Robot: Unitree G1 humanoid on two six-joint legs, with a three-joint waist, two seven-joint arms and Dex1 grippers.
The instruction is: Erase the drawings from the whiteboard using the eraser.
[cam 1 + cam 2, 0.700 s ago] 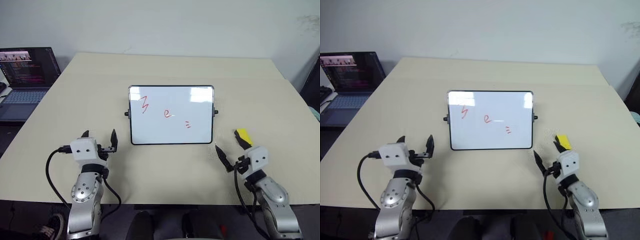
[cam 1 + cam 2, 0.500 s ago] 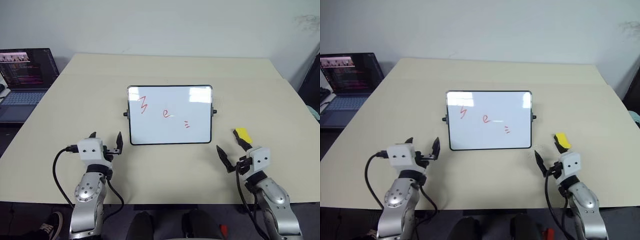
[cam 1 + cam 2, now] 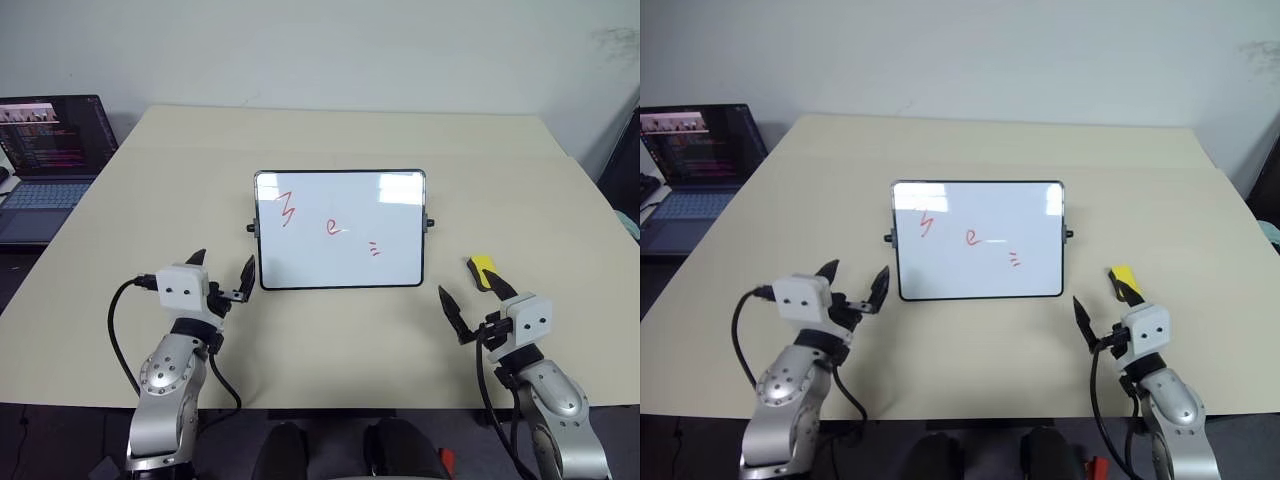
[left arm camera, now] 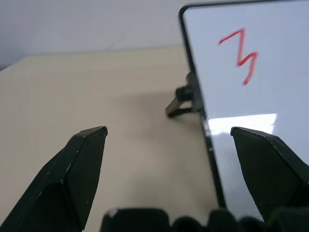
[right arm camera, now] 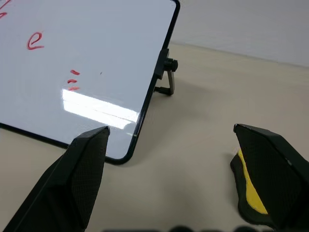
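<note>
The whiteboard (image 3: 392, 215) stands tilted on the middle of the table, with small black knobs at its sides. The drawings on it are red: a zigzag (image 3: 288, 210), an "e" (image 3: 333, 228) and three short dashes (image 3: 375, 250). The yellow eraser (image 3: 483, 269) lies on the table to the right of the board, just beyond my right gripper (image 3: 468, 290), whose outer finger partly covers it in the right wrist view (image 5: 250, 197). That gripper is open and holds nothing. My left gripper (image 3: 223, 262) is open and empty near the board's lower left corner (image 4: 212, 159).
An open laptop (image 3: 50, 150) sits on a lower surface off the table's left edge. The beige table (image 3: 340, 330) has bare room in front of the board, between my two arms, and behind the board up to the wall.
My left gripper has moved right, closer to the board's lower left corner. The right gripper has barely shifted. Board and eraser lie as before.
</note>
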